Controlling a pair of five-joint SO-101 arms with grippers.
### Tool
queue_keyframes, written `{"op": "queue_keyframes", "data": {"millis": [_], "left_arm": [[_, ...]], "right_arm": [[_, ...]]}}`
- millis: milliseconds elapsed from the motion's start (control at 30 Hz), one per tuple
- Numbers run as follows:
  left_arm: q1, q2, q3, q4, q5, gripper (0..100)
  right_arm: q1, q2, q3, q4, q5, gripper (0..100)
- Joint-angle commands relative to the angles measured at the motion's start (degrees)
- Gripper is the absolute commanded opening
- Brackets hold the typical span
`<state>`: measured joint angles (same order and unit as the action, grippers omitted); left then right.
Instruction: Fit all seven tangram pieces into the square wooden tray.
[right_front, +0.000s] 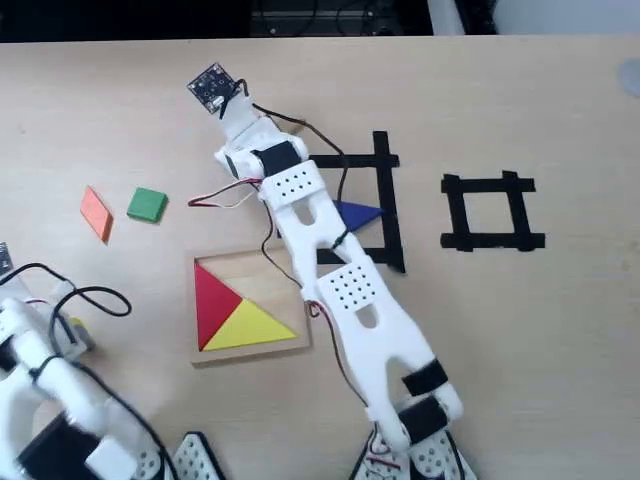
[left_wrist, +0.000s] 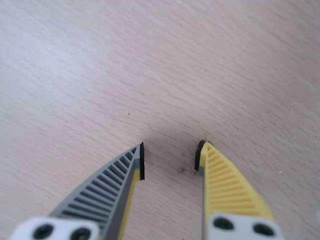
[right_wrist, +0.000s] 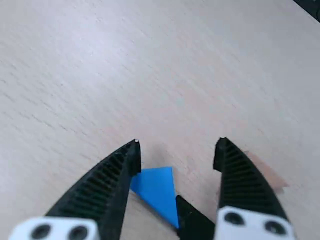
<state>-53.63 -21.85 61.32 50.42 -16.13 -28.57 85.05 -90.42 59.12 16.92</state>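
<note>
The square wooden tray (right_front: 268, 278) lies at the table's middle left and holds a red triangle (right_front: 213, 298) and a yellow triangle (right_front: 250, 328). To its far left lie a green square (right_front: 147, 204) and an orange parallelogram (right_front: 96, 213). A blue triangle (right_front: 358, 213) shows beside the right arm (right_front: 300, 195), which stretches over the tray's corner toward the far side. My right gripper (right_wrist: 177, 150) is open, with a blue triangle (right_wrist: 157, 192) on the table between its fingers. My left gripper (left_wrist: 170, 155) is open over bare table, near the front left (right_front: 72, 332).
Two squares of black tape (right_front: 385, 200) (right_front: 492, 212) mark the table to the right of the tray. Cables (right_front: 225, 195) trail along the right arm and loop near the left arm (right_front: 50, 385). The table's far edge runs along the top.
</note>
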Motion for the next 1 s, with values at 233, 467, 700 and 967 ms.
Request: {"op": "queue_keyframes", "data": {"millis": [233,467,700,967], "left_arm": [[0.6,0.0,-0.2,-0.2,-0.4,20],[0.6,0.0,-0.2,-0.2,-0.4,20],[0.7,0.0,-0.2,-0.4,-0.4,20],[0.4,0.0,-0.2,-0.4,-0.4,20]], "right_arm": [[0.0,-7.0,14.3,-9.3,4.4,23.4],[0.0,-7.7,12.6,-1.3,5.1,20.7],[0.3,-8.1,1.2,16.2,5.2,20.5],[0.1,-9.4,-3.4,31.8,7.6,20.4]]}}
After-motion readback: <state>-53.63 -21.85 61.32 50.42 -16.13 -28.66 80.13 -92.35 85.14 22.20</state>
